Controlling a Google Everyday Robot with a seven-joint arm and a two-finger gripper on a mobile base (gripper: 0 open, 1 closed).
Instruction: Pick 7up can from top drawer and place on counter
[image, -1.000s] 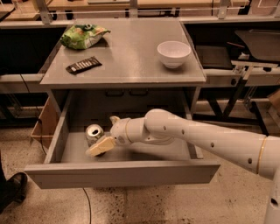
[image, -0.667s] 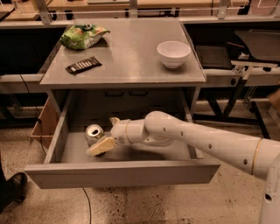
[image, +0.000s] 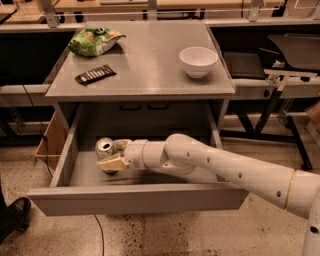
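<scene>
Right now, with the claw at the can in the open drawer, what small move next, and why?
Probably ease the claw slightly further around the small silver-and-green soda can. It stands upright at the claw's tip, at the left of the wide grey metal drawer; whether it is seated for a lift is unclear.

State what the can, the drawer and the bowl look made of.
7up can: metal, shiny silvery top; top drawer: likely painted metal, matte grey panels; bowl: perhaps ceramic, smooth white. The tool sits at the can inside the drawer.

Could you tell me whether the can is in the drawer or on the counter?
In the drawer: the can sits on its floor, with the gripper beside it.
</scene>
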